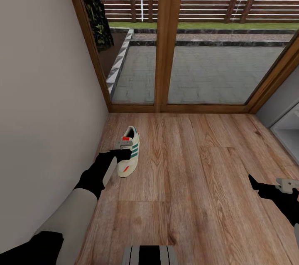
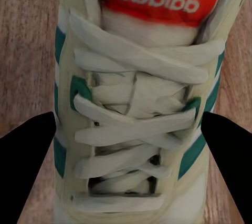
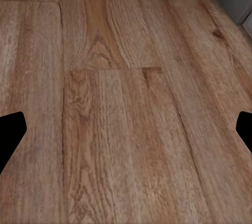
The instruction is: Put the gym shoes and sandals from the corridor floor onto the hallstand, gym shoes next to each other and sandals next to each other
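Note:
One gym shoe (image 1: 129,153), cream with green stripes and a red-orange tongue patch, lies on the corridor floor (image 1: 195,182) close to the left wall. My left gripper (image 1: 123,150) is down over its middle. In the left wrist view the laces of the gym shoe (image 2: 134,103) run between the two black fingers (image 2: 29,166), which press against its sides. My right gripper (image 1: 261,188) hangs open over bare planks at the right, and the right wrist view shows only floor (image 3: 126,103) between its fingers. The sandals are out of view.
A plain wall (image 1: 45,91) runs along the left. Wood-framed glass doors (image 1: 166,49) close the far end. A grey-white piece of furniture (image 1: 288,130) juts in at the right edge; I cannot tell if it is the hallstand.

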Tool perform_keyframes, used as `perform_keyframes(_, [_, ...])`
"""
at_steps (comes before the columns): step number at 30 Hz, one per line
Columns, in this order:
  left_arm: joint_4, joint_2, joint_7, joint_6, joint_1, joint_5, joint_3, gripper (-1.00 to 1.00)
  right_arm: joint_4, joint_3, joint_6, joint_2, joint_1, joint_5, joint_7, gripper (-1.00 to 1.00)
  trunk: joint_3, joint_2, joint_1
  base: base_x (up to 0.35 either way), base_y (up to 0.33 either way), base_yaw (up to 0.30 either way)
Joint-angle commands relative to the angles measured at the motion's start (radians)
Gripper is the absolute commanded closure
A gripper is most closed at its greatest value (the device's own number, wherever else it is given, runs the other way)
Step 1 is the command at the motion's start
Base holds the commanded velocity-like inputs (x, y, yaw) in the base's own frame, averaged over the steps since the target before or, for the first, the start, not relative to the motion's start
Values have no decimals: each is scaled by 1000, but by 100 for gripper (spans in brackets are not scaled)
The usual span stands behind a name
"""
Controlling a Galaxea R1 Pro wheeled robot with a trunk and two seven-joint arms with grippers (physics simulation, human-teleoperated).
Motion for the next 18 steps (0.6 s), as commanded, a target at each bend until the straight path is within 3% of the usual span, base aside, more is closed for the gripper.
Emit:
perform_keyframes(1, [0,0,0,0,0,0,0,100,0,0,0,0,0,0,0,-100,0,0,0,13,0,0])
perform_keyframes(18, [0,0,0,0,0,0,0,100,0,0,0,0,0,0,0,-100,0,0,0,165,0,0])
